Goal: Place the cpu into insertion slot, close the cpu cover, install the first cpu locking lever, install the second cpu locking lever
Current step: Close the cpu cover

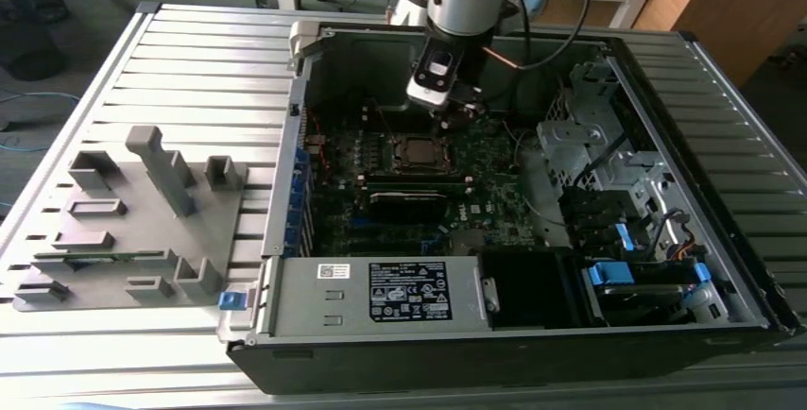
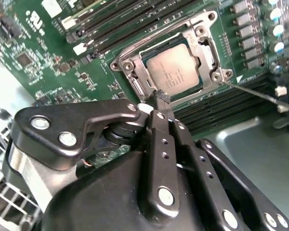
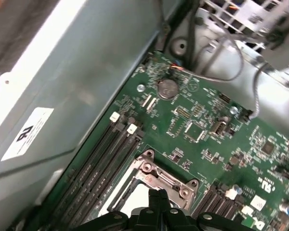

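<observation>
1. Inside the open computer case (image 1: 505, 365) on the slatted table (image 1: 189, 60), your one arm reaches down over the motherboard. Its gripper (image 1: 451, 108) sits just above the socket area.
2. You have one cpu (image 2: 176, 72), one insertion slot (image 2: 160, 46), one cpu cover (image 2: 135, 79) and one thin lever rod (image 2: 260, 95). Two sets of long black memory slots flank the socket: a first memory bank (image 2: 120, 24) on one side and a second memory bank (image 2: 216, 109) on the opposite side.
3. The cpu lies flat in the insertion slot with its silver top facing up. It is square, so it has no long axis, and its edges run parallel with the memory slots. The cpu cover lies flat around it, and the chip shows through the window.
4. The lever rod runs straight out from one corner of the cpu cover and passes over the second memory bank. You cannot tell whether it is latched.
5. In the second wrist view your gripper's two fingers are pressed together with nothing between them. Their tip is just beside the cover's edge, near a corner of the cpu, but you cannot tell whether it touches.
6. The case is open on top, and only low board parts ring the socket. In the exterior view the drive cage (image 1: 592, 145) at the exterior view's right and the power supply (image 1: 378, 292) both stand well apart from the socket. A grey fixture tray (image 1: 139, 212) lies outside the case, at the exterior view's left.
</observation>
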Controlling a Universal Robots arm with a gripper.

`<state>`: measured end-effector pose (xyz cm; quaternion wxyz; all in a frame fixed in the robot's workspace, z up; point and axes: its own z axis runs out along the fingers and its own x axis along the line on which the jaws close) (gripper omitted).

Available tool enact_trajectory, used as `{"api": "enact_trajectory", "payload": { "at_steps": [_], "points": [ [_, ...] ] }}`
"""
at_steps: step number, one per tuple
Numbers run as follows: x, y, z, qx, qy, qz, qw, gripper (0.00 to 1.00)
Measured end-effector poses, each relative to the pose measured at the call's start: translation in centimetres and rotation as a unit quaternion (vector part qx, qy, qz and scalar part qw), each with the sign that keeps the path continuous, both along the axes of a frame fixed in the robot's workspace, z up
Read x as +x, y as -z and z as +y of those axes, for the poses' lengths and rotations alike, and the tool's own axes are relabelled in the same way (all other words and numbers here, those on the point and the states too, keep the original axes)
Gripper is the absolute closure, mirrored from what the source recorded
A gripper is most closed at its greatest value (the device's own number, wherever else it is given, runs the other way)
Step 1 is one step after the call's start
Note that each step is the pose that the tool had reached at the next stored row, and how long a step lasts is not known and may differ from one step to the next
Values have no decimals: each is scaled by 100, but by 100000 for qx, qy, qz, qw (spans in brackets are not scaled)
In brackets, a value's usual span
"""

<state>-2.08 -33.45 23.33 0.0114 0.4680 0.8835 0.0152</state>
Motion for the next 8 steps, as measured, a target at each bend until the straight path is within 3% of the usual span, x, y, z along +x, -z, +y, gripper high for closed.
{"api": "enact_trajectory", "payload": {
  "at_steps": [4, 8],
  "points": [
    [0, 1, 0, -61, -3647, -1, 99933, 89],
    [0, 3, 0, -121, -7243, 0, 99737, 89]
  ]
}}
